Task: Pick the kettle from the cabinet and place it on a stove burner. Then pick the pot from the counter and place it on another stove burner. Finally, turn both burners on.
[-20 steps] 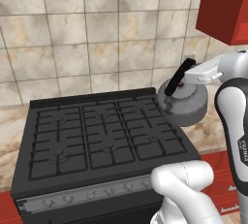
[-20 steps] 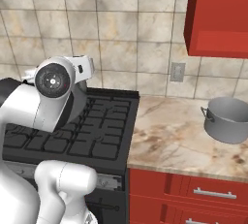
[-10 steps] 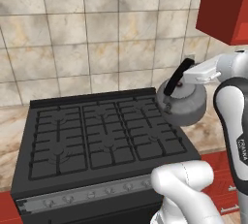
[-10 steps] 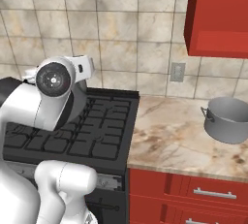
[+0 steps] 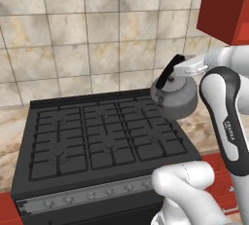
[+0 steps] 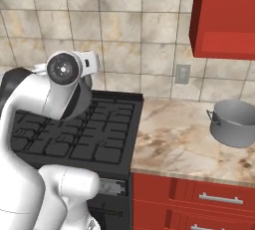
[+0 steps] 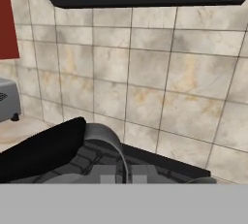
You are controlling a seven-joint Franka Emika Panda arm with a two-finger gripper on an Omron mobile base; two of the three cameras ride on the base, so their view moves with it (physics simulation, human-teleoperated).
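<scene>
The gripper (image 5: 174, 71) is closed on the black handle of the kettle (image 5: 174, 98), holding it tilted in the air over the gas cooktop's (image 5: 104, 139) 2 o'clock corner. The pot (image 6: 235, 122) sits on the bench (image 6: 184, 142), at the cooktop's 3 o'clock.

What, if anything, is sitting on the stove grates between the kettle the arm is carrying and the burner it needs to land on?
Nothing visible. The kettle, held by its black handle in the gripper, hangs over the right rear corner of the cooktop, and every burner grate looks bare. The pot sits off on the counter.
</scene>
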